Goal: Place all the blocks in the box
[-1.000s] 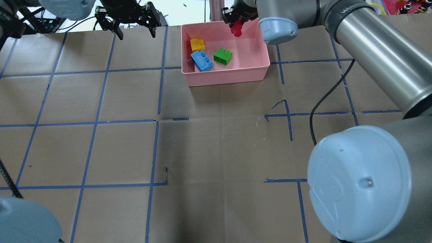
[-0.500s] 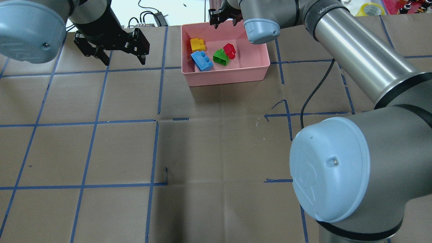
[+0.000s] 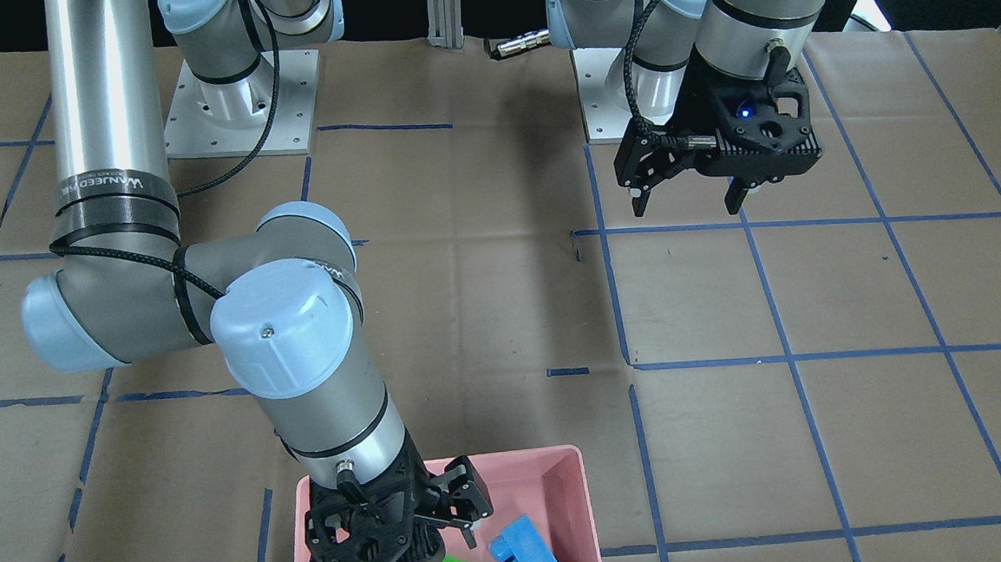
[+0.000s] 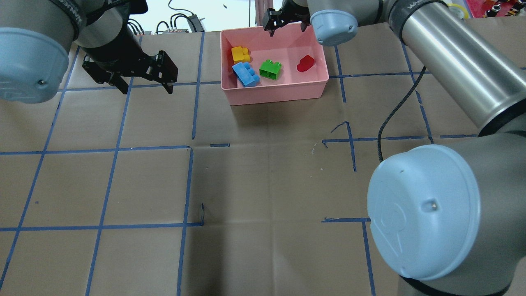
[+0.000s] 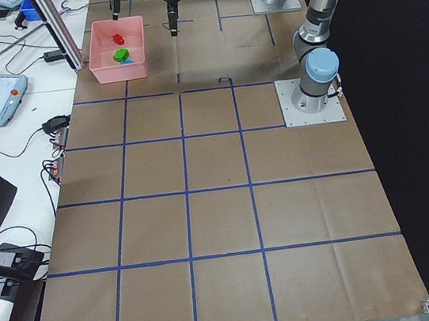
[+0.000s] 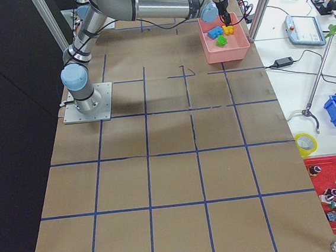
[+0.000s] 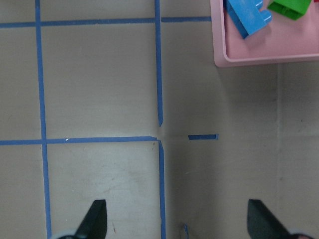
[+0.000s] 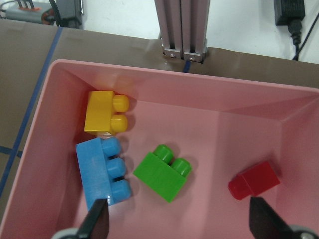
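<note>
The pink box [image 4: 275, 96] stands at the table's far middle. In it lie the yellow block [image 4: 240, 54], the light blue block [image 4: 245, 74], the green block [image 4: 271, 69] and the red block [image 4: 305, 63], the red one apart at the right. My right gripper [image 4: 286, 28] hangs open and empty over the box's far wall. Its wrist view shows the yellow [image 8: 104, 112], blue [image 8: 103, 172], green [image 8: 163, 174] and red [image 8: 254, 180] blocks below it. My left gripper [image 4: 146, 88] is open and empty above bare table, left of the box.
An aluminium post [image 8: 182, 30] stands just behind the box. The right arm's elbow [image 4: 423, 213] and its black cable [image 4: 394, 115] hang over the table's right side. Blue tape lines [image 7: 158, 59] cross the brown paper. The left wrist view catches the box's corner [image 7: 249, 57].
My right gripper opened and let go of the red block, which fell beside the green block and now lies at the box's right side. My left gripper moved nearer and slightly left.
</note>
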Tool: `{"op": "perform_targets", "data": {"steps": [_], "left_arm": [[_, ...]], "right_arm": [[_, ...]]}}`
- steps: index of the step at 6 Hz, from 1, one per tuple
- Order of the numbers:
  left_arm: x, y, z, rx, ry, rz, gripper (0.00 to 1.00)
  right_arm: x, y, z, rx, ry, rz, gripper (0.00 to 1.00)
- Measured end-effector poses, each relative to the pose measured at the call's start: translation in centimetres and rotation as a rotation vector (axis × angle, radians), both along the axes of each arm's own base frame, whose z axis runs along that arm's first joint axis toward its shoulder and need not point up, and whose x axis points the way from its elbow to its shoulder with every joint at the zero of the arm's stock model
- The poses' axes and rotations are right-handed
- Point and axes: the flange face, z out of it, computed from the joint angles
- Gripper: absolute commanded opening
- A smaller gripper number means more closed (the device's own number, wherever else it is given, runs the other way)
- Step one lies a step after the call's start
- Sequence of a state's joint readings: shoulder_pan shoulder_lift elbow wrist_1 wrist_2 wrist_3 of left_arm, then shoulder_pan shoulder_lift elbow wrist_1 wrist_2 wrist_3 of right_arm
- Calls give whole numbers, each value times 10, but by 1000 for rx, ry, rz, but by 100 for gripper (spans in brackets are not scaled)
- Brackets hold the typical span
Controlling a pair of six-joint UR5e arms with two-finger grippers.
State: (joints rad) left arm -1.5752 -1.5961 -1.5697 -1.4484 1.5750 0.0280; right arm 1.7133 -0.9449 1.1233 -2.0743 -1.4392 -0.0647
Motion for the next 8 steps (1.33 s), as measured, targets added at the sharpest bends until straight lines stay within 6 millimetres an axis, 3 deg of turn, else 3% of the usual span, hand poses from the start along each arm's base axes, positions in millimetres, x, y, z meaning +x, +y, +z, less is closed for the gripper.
{"op": "perform_targets", "data": {"steps": [1, 2, 3, 4, 6, 7, 8], "left_arm": [[13, -6, -1, 5, 2, 12, 99], [19, -8, -3, 10, 5, 20, 99], [19, -8, -3, 11, 8, 24, 99], [18, -7, -3, 12, 13, 26, 99], [14, -7, -4, 14, 24, 21, 99], [13, -6, -4, 14, 24, 19, 99], [13, -6, -4, 14, 23, 19, 99]], "right_arm": [[-41, 17, 19, 77, 30, 14, 99], [-78, 49, 41, 155, 73, 9, 99], [-107, 94, 66, 231, 121, -16, 99], [-122, 146, 88, 294, 150, -34, 99], [-125, 242, 114, 341, 171, -49, 99], [-119, 279, 113, 362, 168, -51, 99], [-111, 301, 110, 369, 169, -46, 99]]}}
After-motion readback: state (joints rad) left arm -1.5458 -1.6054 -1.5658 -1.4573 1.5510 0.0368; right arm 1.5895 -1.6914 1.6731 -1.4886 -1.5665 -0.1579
